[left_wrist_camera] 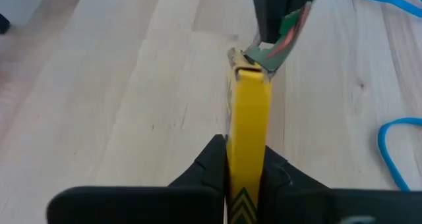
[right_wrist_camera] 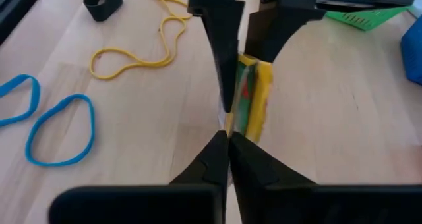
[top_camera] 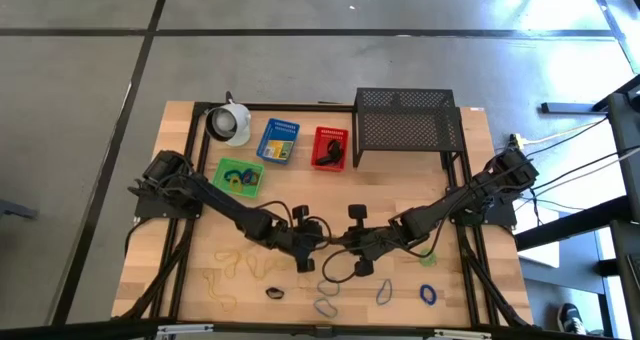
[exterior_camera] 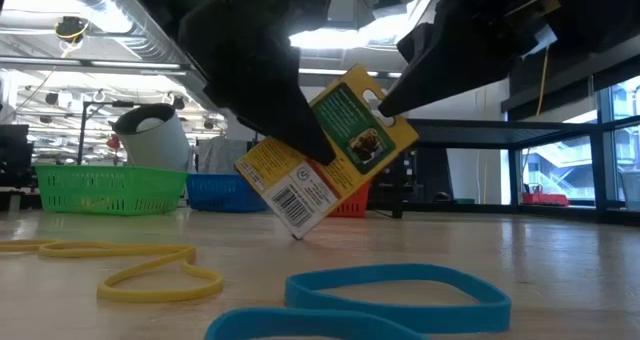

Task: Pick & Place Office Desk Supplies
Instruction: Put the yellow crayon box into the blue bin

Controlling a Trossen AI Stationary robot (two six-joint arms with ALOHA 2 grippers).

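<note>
A yellow-green crayon box (exterior_camera: 340,150) stands tilted at the table's middle, with both grippers shut on it. My left gripper (left_wrist_camera: 247,151) comes from the table's left and has the box's lower half. My right gripper (right_wrist_camera: 229,135) comes from the right and has the box's upper end. The box's lower corner (exterior_camera: 297,235) is at the tabletop; whether it touches I cannot tell. Loose rubber bands lie around: blue ones (exterior_camera: 400,290) near the front edge and yellow ones (exterior_camera: 150,270) to the front left. A small dark clip (top_camera: 275,293) lies among them. My left gripper pinches the box's two broad faces between its fingers, with the narrow yellow side (left_wrist_camera: 249,138) showing between them. It comes slanting down from the table's left. The box stands on edge, tilted. My right gripper pinches the thin hang tab (right_wrist_camera: 229,122) at the box's upper end between its two fingertips. It comes slanting down from the table's right, opposite the left gripper.
At the back stand a green basket (top_camera: 238,175), a blue basket (top_camera: 278,142), a red basket (top_camera: 330,148), a white cup (top_camera: 230,123) and a black mesh rack (top_camera: 405,120). A green band (top_camera: 425,255) lies under my right arm.
</note>
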